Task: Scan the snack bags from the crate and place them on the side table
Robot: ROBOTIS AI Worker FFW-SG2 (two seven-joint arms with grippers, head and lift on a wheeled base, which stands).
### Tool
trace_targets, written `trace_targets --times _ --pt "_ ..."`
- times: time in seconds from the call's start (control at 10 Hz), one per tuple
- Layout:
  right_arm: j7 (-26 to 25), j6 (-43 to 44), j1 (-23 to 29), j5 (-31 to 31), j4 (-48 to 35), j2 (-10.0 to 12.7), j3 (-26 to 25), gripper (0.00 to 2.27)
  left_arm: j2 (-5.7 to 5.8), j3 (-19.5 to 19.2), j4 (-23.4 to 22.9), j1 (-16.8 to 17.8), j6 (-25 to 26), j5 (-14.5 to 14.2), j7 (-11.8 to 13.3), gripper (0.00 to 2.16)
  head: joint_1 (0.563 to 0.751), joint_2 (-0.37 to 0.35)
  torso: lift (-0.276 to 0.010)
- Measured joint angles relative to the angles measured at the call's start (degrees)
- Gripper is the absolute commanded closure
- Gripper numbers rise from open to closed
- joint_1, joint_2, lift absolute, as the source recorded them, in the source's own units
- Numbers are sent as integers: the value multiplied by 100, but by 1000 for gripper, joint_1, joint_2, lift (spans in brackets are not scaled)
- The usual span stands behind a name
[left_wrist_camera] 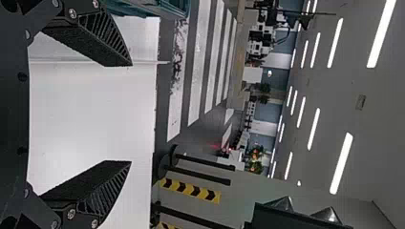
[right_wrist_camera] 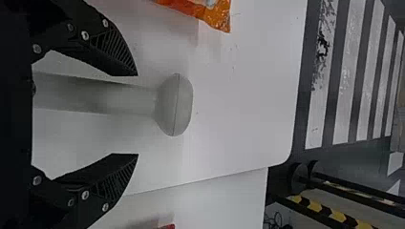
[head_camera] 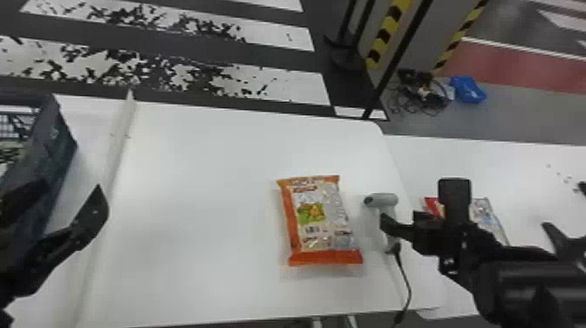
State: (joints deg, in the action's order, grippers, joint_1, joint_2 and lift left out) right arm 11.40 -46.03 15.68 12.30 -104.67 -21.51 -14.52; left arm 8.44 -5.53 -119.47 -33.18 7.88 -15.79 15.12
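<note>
An orange-edged snack bag (head_camera: 320, 218) lies flat on the white table (head_camera: 196, 196). Right of it is the grey scanner (head_camera: 383, 200), its cable running towards the near edge. My right gripper (head_camera: 418, 205) is at the scanner; in the right wrist view this gripper (right_wrist_camera: 138, 114) stands open, with the scanner's handle (right_wrist_camera: 105, 97) between its spread fingers. A red and silver bag (head_camera: 487, 213) rests on the side table (head_camera: 532, 174), partly covered by the right gripper. Over by the crate (head_camera: 52, 144), my left gripper (head_camera: 65, 198) is open and empty, as the left wrist view shows of this gripper (left_wrist_camera: 131, 113).
A raised white ridge (head_camera: 120, 139) runs along the table's left side, between the bag and the crate. Beyond the far edge stand dark posts (head_camera: 399, 61), with cables (head_camera: 420, 93) and a blue item (head_camera: 468, 89) on the floor.
</note>
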Motion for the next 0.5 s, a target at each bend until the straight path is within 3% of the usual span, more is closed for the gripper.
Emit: trace_targets --times 0.3,0.5 --pt "520 -502 518 927 -890 63 -574 167 -22 0 3 1 -1 6 0 161 695 -234 -81" --pt "982 -1152 576 1757 -1055 118 -905 167 -27 0 24 8 -2 6 0 161 695 -199 -81"
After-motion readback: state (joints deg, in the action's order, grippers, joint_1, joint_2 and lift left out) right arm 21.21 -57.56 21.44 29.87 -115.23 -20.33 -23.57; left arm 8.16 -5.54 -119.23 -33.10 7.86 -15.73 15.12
